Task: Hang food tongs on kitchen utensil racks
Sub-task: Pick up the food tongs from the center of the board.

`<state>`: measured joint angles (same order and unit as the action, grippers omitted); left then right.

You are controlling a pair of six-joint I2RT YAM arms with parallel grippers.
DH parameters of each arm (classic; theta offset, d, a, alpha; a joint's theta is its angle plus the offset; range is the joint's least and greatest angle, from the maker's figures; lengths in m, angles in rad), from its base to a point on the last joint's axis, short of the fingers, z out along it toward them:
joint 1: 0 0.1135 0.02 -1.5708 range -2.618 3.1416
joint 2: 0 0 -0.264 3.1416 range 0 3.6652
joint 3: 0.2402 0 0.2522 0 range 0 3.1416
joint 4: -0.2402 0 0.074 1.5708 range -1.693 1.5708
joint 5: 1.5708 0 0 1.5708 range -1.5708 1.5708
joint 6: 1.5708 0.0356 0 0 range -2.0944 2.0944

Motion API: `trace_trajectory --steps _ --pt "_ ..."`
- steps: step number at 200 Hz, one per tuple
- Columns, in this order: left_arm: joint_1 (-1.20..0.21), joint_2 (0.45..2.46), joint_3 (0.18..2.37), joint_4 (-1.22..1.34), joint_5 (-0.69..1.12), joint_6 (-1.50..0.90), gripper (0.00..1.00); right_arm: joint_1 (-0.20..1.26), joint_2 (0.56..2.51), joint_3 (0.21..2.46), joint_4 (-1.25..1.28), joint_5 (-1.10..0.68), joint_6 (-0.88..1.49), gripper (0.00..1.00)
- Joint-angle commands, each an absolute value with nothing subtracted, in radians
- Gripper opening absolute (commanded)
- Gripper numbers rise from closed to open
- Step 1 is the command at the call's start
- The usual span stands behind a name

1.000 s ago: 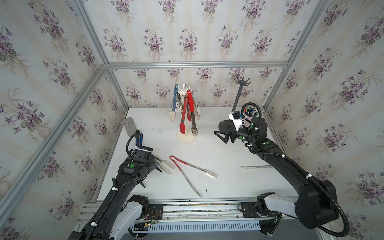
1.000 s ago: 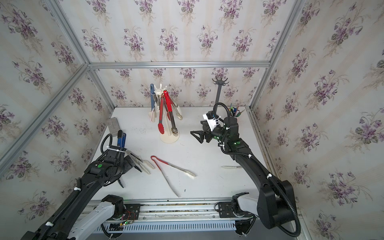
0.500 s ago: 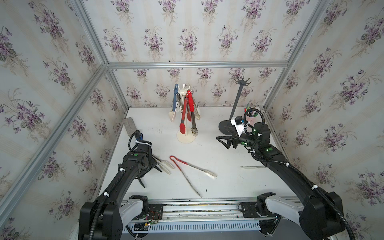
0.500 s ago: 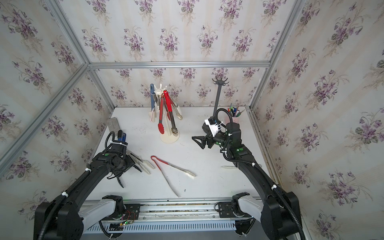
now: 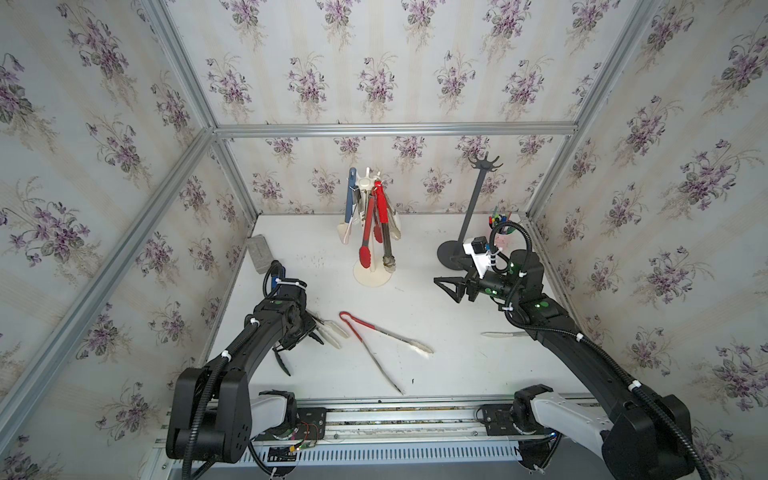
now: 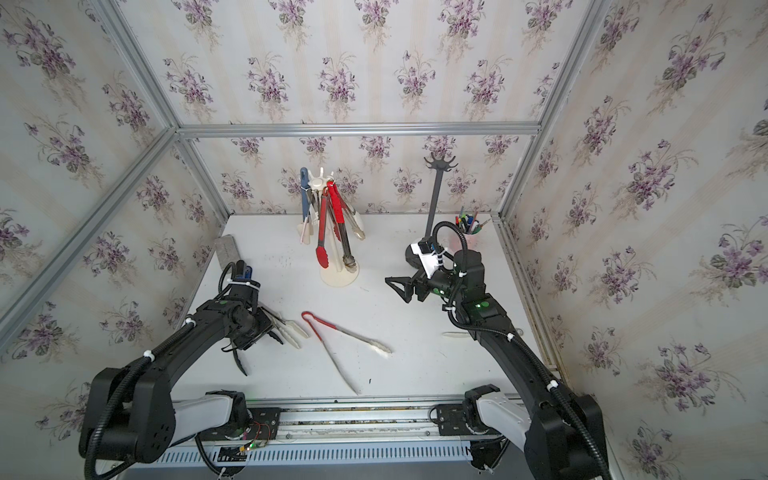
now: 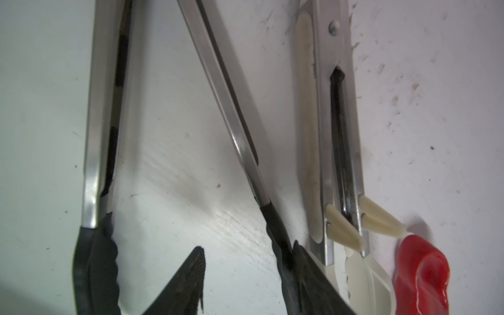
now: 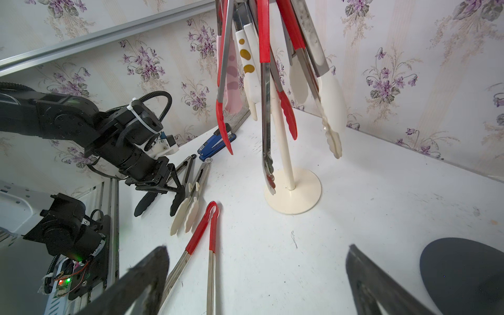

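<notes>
Floral-walled cell, white table (image 5: 436,257): taking tongs up for the racks.
My left gripper (image 7: 248,253) holds its fingers parted astride one arm of the black-tipped steel tongs (image 7: 237,136) at the table's left side, not yet pinching. I'd centre on that arm and lift straight, since the white-tipped tongs (image 7: 341,136) lie just beside the outer finger. My right gripper (image 5: 459,291) hangs spread and empty near the bare dark grey rack (image 5: 474,199); several tongs hang on the cream rack (image 5: 371,278). The left wrist view shows the straddle; both top views hide it under the wrist.
</notes>
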<state>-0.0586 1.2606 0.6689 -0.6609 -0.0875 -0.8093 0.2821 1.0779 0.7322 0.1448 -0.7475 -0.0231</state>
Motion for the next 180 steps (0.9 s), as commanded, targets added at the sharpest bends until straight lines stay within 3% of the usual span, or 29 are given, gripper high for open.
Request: trace_trajectory --steps 1,116,180 --pt "-0.056 1.278 0.663 -0.641 -0.094 -0.801 0.46 0.282 1.071 0.733 0.135 -0.749 -0.032 1.0" --pt "-0.046 1.31 0.64 -0.597 -0.061 -0.751 0.08 0.282 1.065 0.736 0.116 -0.735 -0.048 1.0" --pt "-0.044 1.18 0.659 -0.682 -0.074 -0.744 0.02 0.282 1.061 0.729 0.109 -0.711 -0.067 1.0"
